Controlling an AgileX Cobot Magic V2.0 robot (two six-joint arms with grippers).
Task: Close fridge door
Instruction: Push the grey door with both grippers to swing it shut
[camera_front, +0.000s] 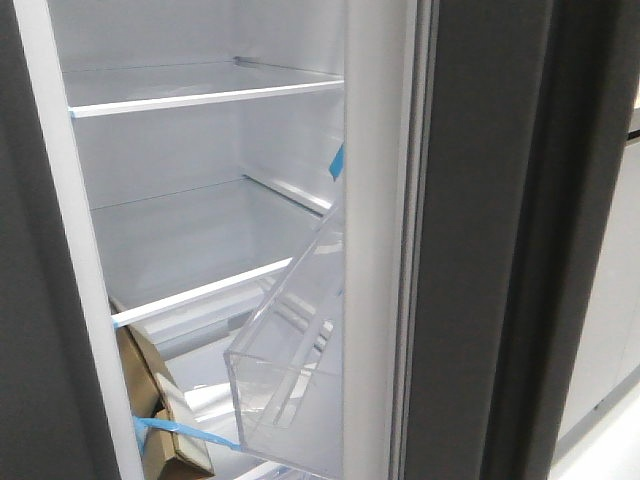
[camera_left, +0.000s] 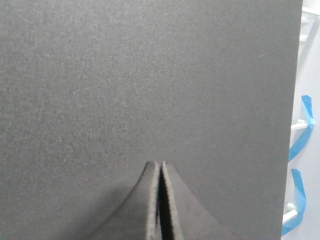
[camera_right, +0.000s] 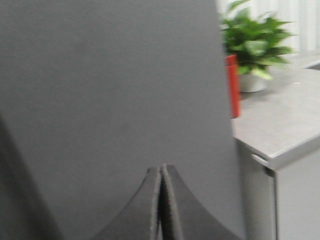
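Front view: the fridge interior (camera_front: 200, 190) fills the left and centre of the frame, with two white-edged glass shelves (camera_front: 205, 97) crossing the upper half. A cardboard box (camera_front: 160, 420) bound with blue tape (camera_front: 185, 432) sits at lower left. The fridge door (camera_front: 480, 240) stands open at the right of the frame as a tall dark-grey panel seen nearly edge-on, its white inner face turned toward the cabinet. A clear plastic bin (camera_front: 290, 370) hangs on that inner face at lower centre, beside a dark gasket strip running top to bottom. Neither arm appears in this view.

Left wrist view: the left gripper (camera_left: 160, 200) sits at bottom centre with its two dark fingers pressed together and nothing between them. A matte dark-grey panel fills almost the whole frame close behind the fingertips; actual contact cannot be judged. Blue tape strips show along the right edge.

Right wrist view: the right gripper (camera_right: 161, 202) is likewise closed on nothing at bottom centre, facing a dark-grey panel. At right are a pale grey countertop (camera_right: 280, 125), a potted plant (camera_right: 252, 45) at upper right, and a red object (camera_right: 232, 85) beside it.
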